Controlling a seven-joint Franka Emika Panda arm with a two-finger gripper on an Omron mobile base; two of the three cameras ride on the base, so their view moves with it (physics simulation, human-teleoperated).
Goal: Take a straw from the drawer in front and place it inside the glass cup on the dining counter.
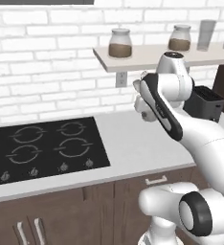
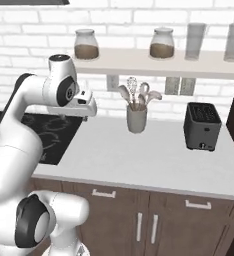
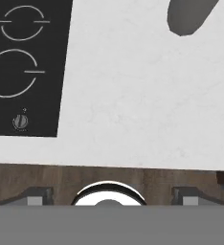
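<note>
The opening step is in hand: the claw [image 3: 112, 200] hangs with its tips spread wide and empty over the white surface [image 3: 142, 95], and the straw lies unseen in the closed drawer [image 2: 105, 192] below. Next it must drop toward 6 o'clock and hook the drawer handle [image 2: 103, 193]. On the shelf [image 2: 154, 62] at 12 o'clock two jars [image 2: 86, 44] hold brown contents, and the crock [image 2: 137, 119] holds utensils.

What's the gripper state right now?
Gripper: open, fingers spread wide, holding nothing, above the white worktop.

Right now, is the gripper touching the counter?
Apart. In the hand view the fingertips hang wide open above the counter; the right base view shows the gripper well above it.
</note>
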